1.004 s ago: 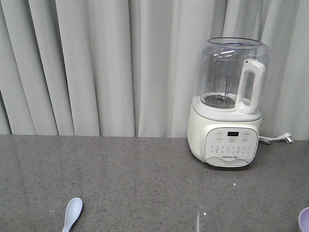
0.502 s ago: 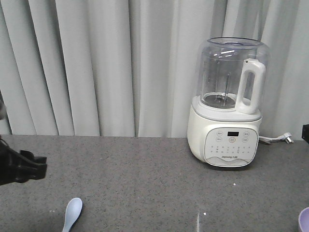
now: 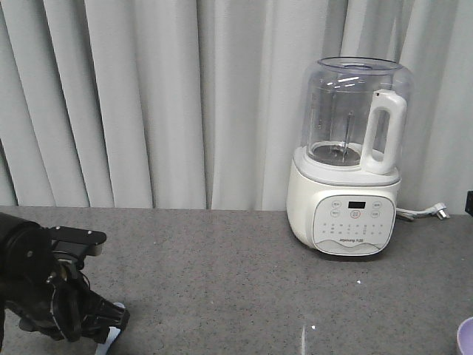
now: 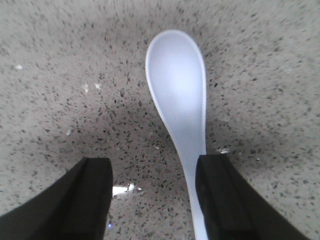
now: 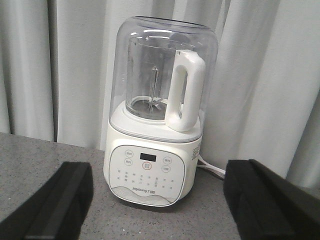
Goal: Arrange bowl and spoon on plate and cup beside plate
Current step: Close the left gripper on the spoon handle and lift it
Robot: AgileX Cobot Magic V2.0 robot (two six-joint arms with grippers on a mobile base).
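Left gripper (image 4: 155, 167), jaws apart, around one spoon (image 4: 177, 90); one bowl (image 3: 466, 335) well apart.

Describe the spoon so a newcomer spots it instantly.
Start at the white blender, back right on the grey counter, then look near left, under the left end effector. The spoon lies there: pale blue, rounded scoop, its handle between black fingers.

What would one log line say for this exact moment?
left gripper: open over spoon | right gripper: open, facing blender | spoon: on counter, ungrasped
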